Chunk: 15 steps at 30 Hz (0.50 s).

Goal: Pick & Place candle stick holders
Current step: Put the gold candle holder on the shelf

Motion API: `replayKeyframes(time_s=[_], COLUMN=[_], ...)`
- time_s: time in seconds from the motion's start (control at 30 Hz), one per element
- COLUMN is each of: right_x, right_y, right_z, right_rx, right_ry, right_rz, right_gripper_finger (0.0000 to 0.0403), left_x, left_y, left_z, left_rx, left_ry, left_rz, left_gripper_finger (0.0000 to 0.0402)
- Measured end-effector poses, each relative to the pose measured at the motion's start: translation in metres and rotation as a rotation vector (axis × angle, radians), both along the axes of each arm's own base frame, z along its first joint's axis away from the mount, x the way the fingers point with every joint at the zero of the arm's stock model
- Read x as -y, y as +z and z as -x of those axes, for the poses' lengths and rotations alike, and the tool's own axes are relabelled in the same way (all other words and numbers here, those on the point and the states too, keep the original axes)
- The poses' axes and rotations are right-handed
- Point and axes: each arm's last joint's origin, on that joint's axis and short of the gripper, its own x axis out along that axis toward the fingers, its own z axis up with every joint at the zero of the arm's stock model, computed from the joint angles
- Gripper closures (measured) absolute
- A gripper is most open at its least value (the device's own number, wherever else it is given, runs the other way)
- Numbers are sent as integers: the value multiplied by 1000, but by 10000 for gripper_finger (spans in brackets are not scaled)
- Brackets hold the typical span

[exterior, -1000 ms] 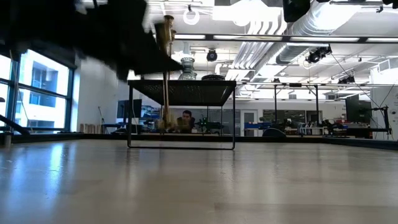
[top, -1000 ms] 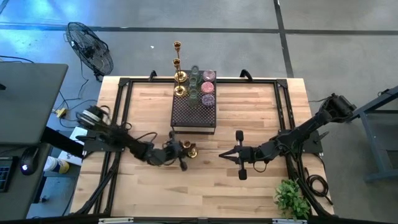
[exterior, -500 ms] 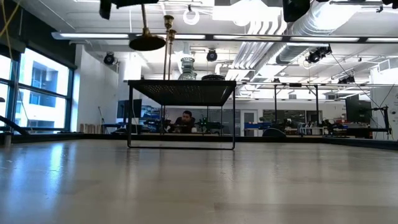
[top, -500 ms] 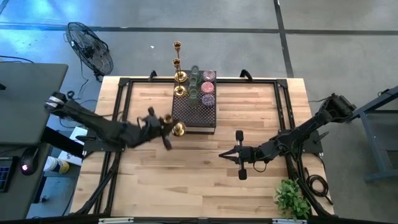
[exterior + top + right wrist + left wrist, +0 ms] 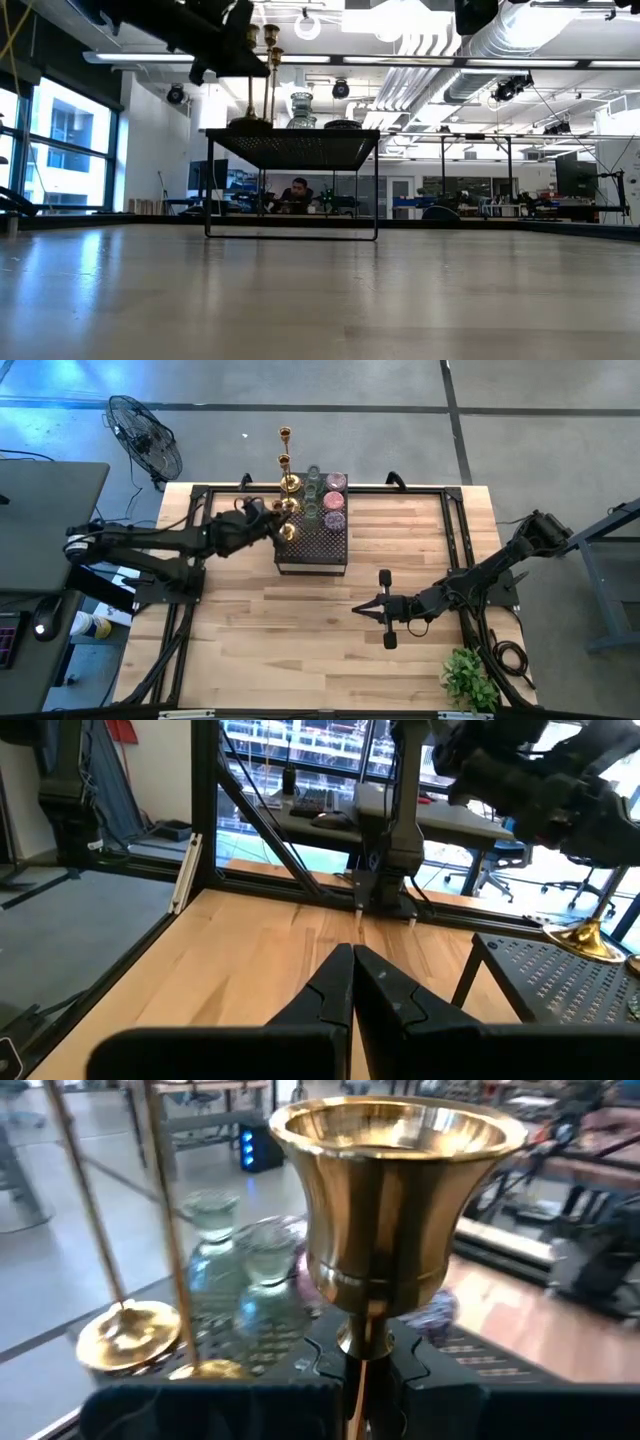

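My left gripper [image 5: 268,520] is shut on a gold candle stick holder [image 5: 398,1190] at the left edge of the dark dotted box [image 5: 312,548]. The holder's round base [image 5: 250,121] is level with the box top; whether it touches, I cannot tell. Two taller gold holders [image 5: 289,482] and several glass cups [image 5: 333,500] stand by their bases on the box's far end. My right gripper [image 5: 362,610] waits shut above the table's near right part. My left gripper pinches the gold holder's slim stem [image 5: 363,1352] just under its cup, between the two fingers [image 5: 420,1372]. The fingers come in about level from the table's left and lie across the stem. The holder stands upright, its base below the fingers at the box top.
A black frame [image 5: 200,550] runs round the tabletop. A leafy plant [image 5: 470,678] sits at the near right corner and a fan [image 5: 145,435] stands off the far left corner. Bare wood [image 5: 300,640] lies in front of the box. A person [image 5: 298,190] sits far behind.
My left gripper has risen and swung from the table's middle toward the far edge, up to the box's left side. The gold holder went with it: it was lifted clear of the table, stayed upright, and now is over the box's left edge.
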Motion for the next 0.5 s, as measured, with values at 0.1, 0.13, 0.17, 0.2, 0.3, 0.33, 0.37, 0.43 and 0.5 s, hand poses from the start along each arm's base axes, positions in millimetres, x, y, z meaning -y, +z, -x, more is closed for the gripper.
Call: replayKeyframes(time_s=[0.1,0.13,0.17,0.2,0.3,0.33,0.37,0.43,0.5], right_x=[0,0,0,0,0,0,0,0,0], right_y=[0,0,0,0,0,0,0,0,0], right_z=[0,0,0,0,0,0,0,0,0], right_rx=[-2,-1,-1,-1,2,2,2,2,2], right_ry=[0,1,0,0,1,1,1,1,1], right_rz=[8,9,9,9,7,7,7,7,7], right_gripper_finger=[402,402,401,401,402,402,402,401,402], left_x=[-8,-10,-12,-14,-16,-18,-18,-19,-20], left_y=[-1,-1,-3,-4,-8,-10,-12,-16,-18], left_z=[2,2,1,0,-3,-5,-7,-11,-14], left_rx=[-16,-21,-27,-31,-51,-51,-60,-76,-72], left_ry=[21,28,34,35,41,43,44,50,55], left_rz=[-7,-11,-11,-9,-11,-11,-10,-12,-15], left_gripper_finger=[396,396,396,396,396,396,396,396,396])
